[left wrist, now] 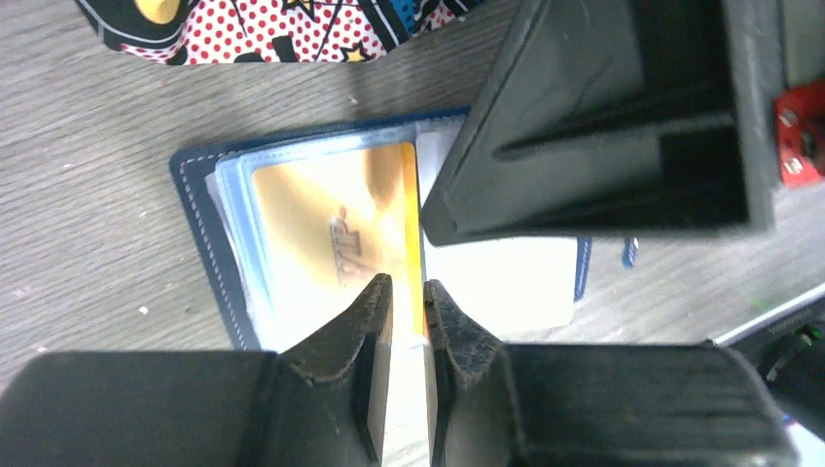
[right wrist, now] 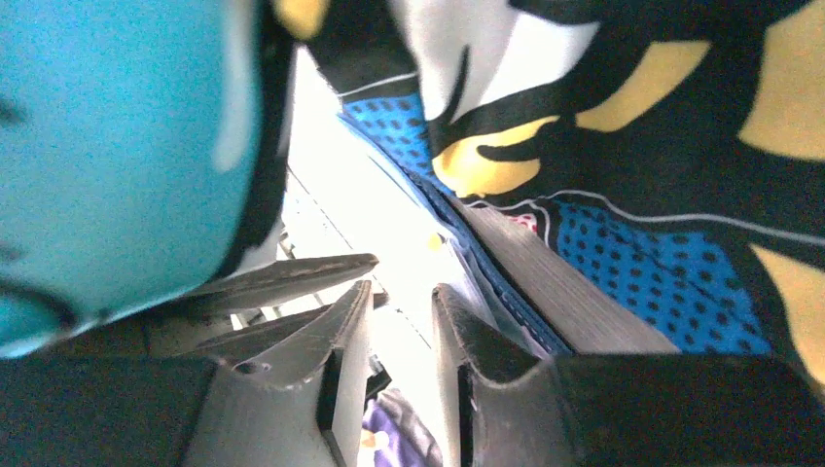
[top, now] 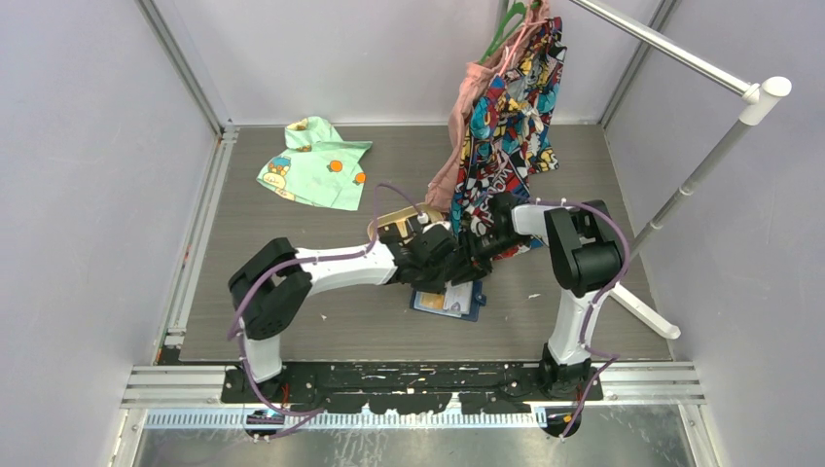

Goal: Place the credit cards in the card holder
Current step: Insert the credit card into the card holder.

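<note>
Left pincer (left wrist: 407, 287): jaws slightly open, with nothing between them. Orange card (left wrist: 321, 243): lodged in a glossy pocket of holder (left wrist: 199, 233), which is laid open on table (left wrist: 88, 253). Right pincer (right wrist: 401, 292): parted, empty. Advice: card is to be pushed home squarely while holder is pinned flat.

I see a navy card holder (left wrist: 199, 229) with pale stitching, an orange-yellow credit card (left wrist: 321, 233), and a red-dotted comic-print garment (left wrist: 292, 24) upper left.
</note>
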`<control>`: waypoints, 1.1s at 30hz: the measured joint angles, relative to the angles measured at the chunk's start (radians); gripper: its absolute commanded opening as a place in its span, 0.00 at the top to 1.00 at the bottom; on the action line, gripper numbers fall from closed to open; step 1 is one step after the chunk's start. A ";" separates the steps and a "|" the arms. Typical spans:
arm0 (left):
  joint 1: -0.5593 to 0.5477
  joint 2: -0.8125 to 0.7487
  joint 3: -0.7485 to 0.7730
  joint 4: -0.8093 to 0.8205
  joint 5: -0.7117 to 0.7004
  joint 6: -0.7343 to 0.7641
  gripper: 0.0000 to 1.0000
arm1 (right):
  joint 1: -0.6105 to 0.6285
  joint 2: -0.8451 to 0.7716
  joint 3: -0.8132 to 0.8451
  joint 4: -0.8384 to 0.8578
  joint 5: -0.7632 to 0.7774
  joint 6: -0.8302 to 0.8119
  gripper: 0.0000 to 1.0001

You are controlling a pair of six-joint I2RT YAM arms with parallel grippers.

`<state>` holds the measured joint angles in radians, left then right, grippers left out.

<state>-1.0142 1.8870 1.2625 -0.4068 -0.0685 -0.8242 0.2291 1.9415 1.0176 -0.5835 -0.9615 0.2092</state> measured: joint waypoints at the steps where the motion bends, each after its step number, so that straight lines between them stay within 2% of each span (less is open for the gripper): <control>1: 0.000 -0.024 -0.015 0.007 0.000 0.008 0.81 | 0.000 -0.010 0.000 0.000 0.010 -0.006 0.66; 6: 0.000 -0.172 -0.084 0.038 -0.008 0.058 0.81 | 0.000 -0.080 -0.001 0.005 0.036 -0.038 0.66; 11: 0.002 -0.394 -0.221 0.105 -0.041 0.135 0.77 | 0.000 -0.158 -0.003 0.006 0.035 -0.086 0.69; 13: 0.002 -0.469 -0.282 0.124 -0.064 0.164 0.65 | 0.000 -0.201 -0.012 0.005 0.035 -0.114 0.70; 16: 0.006 -0.563 -0.377 0.171 -0.101 0.206 0.42 | 0.000 -0.290 -0.041 0.002 0.043 -0.172 0.73; 18: 0.015 -0.619 -0.442 0.221 -0.108 0.222 0.38 | 0.001 -0.371 -0.064 0.005 0.057 -0.215 0.76; 23: 0.072 -0.711 -0.597 0.393 -0.033 0.202 0.40 | 0.033 -0.579 -0.142 0.053 0.053 -0.436 0.83; 28: 0.142 -0.704 -0.723 0.586 0.083 0.111 0.41 | 0.126 -0.583 -0.184 0.127 0.136 -0.594 0.86; 33: 0.179 -0.612 -0.736 0.700 0.183 0.035 0.49 | 0.192 -0.584 -0.257 0.143 0.253 -0.701 0.90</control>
<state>-0.8349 1.2751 0.5262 0.2935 0.1143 -0.7891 0.4206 1.3579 0.7601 -0.4408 -0.7086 -0.4915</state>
